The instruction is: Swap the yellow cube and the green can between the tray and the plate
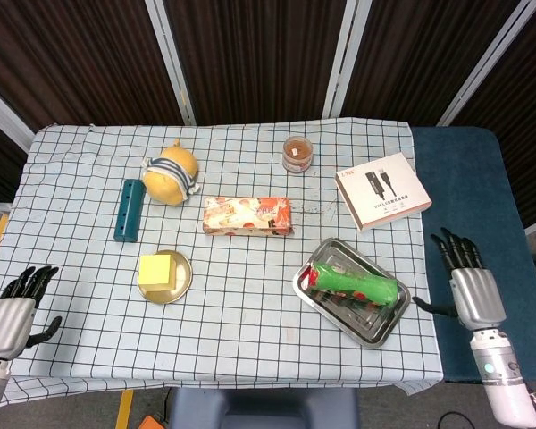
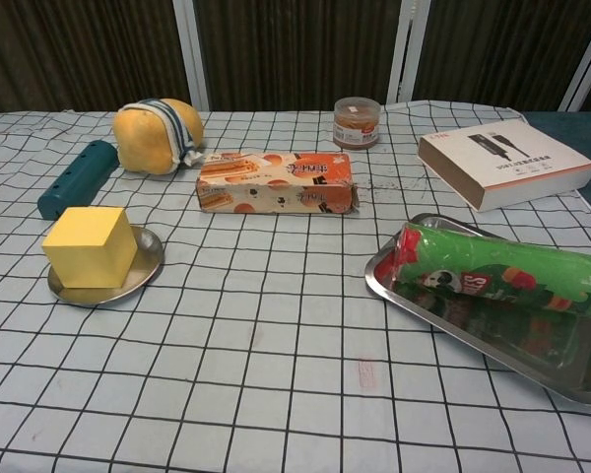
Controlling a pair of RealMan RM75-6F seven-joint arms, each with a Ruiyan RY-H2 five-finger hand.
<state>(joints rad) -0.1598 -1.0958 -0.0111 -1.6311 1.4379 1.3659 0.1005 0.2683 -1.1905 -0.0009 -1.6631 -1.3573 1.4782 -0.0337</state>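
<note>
Green can (image 1: 355, 285) lies sideways in the tray (image 1: 326, 301) near the table's right edge, light, smooth, roll-prone; we'd wrap its middle, both hands (image 1: 471, 284) (image 1: 13, 313) spread, empty.

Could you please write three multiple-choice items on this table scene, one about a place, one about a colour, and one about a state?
1. Where does the green can lie?
A. In the steel tray
B. On the round plate
C. On the white box

2. What colour is the cube on the plate?
A. Red
B. Yellow
C. Blue

3. How is the right hand?
A. Holding the can
B. Pressing on the tray
C. Open, off the table's right side, holding nothing

Answers:
1. A, the can lies on its side inside the tray.
2. B, the chest view shows a plain yellow block on the plate.
3. C, the head view shows its fingers spread over the blue surface, apart from the tray.
</note>
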